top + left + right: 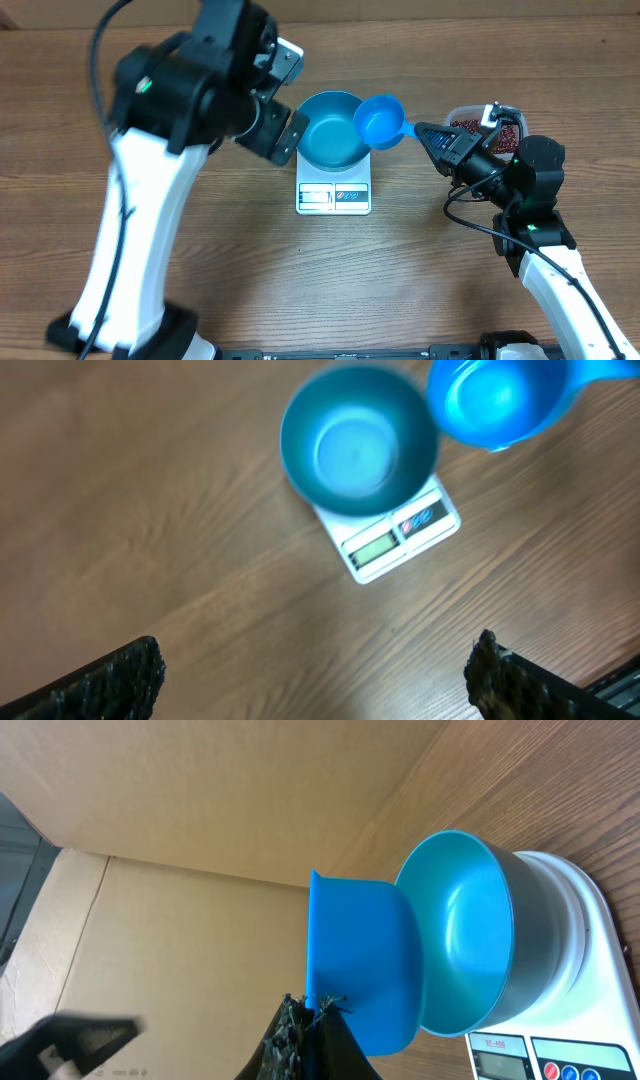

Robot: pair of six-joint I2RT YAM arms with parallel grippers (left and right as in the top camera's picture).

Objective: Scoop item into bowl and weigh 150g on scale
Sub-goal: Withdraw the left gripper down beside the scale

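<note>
The bright blue bowl (328, 145) stands on the white scale (333, 196), and its inside looks bare. My right gripper (424, 131) is shut on the handle of a small blue scoop (380, 122), whose cup hovers at the bowl's right rim and shows no beans inside. The right wrist view has the scoop (360, 970) beside the bowl (470, 940), with the gripper (315, 1020) pinching the handle. Dark red-brown beans (468, 125) lie in a clear tub behind the right arm. My left gripper (288, 98) hangs open, left of the bowl and above the table, holding nothing. From the left wrist, bowl (358, 440), scale (395, 535) and scoop (500, 400) lie ahead of the gripper (310, 680).
The clear tub (505, 112) sits at the right, partly hidden by the right arm. A cardboard wall (200, 800) stands behind the table. Bare wood (330, 280) lies in front of the scale.
</note>
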